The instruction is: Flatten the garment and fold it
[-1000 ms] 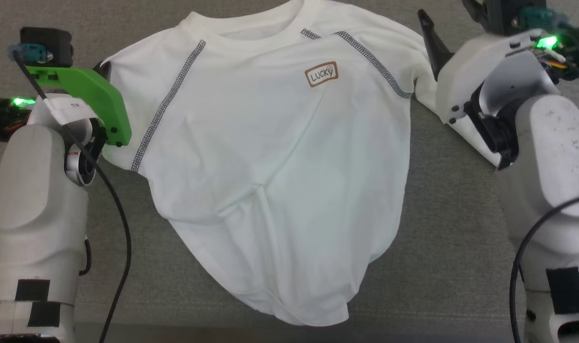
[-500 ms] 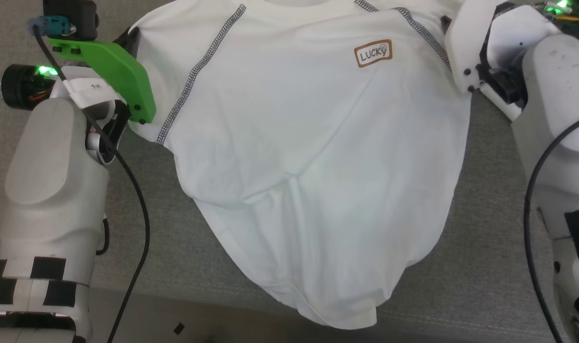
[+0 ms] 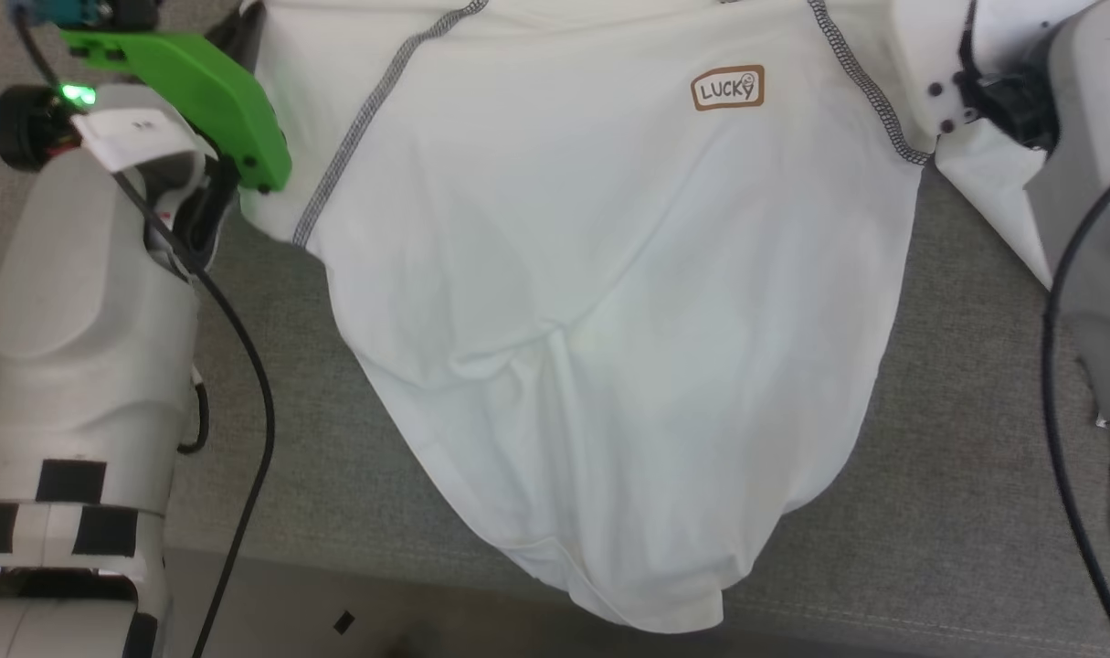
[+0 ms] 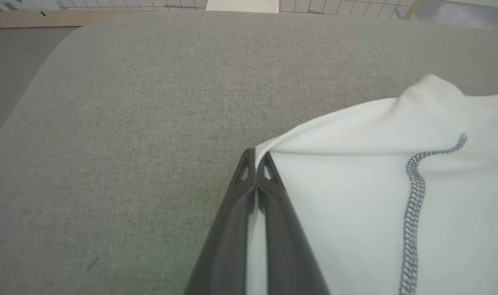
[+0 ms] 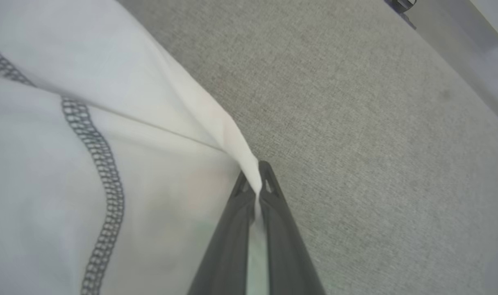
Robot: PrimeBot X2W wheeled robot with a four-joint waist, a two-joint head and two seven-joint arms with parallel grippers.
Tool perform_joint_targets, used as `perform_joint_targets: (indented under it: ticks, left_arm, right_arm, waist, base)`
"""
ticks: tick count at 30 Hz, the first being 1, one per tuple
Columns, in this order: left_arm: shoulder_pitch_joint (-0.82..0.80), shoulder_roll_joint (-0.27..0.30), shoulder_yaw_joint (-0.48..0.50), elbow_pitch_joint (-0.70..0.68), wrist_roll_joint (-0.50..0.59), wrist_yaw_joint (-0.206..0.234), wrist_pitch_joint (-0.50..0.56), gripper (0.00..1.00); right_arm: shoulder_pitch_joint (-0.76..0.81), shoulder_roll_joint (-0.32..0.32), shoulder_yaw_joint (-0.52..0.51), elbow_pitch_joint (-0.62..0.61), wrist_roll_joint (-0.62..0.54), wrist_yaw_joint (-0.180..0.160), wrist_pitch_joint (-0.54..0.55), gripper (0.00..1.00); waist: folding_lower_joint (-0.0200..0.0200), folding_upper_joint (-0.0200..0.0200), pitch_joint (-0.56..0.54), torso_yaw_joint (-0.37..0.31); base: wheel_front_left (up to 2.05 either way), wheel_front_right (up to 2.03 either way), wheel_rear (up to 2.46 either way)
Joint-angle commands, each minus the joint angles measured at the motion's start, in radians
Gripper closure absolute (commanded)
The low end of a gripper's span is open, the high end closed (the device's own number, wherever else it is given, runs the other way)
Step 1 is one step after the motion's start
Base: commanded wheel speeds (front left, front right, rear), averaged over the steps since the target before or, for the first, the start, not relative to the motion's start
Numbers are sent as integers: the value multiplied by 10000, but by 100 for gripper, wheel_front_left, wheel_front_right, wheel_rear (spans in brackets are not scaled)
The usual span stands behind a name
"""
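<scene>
- Left end effector (image 4: 255,162) clamped tight on the garment (image 4: 355,196) at its sleeve edge
- Right end effector (image 5: 258,174) pinched closed on the opposite sleeve's fold
- Garment spread front-up on the grey surface (image 3: 929,475), hem reaching over its near edge

garment (image 3: 591,302): spread on table (image 3: 929,439), hem at the near edge.
left gripper (image 4: 255,159): at garment's left sleeve edge, pinching it.
right gripper (image 5: 256,182): at the right sleeve (likewise pinching).
</scene>
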Motion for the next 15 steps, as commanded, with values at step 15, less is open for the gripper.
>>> perform_joint_targets:
  ticks: [15]
  left_arm:
    - [-2856, 394, 1000, -1966, -1606, 279, -422, 100]
  right_arm:
    - [-2398, -972, -915, -2049, -479, -21, -1506, 100]
  waist:
    - [-2, 0, -286, -545]
  base:
    - [0, 0, 0]
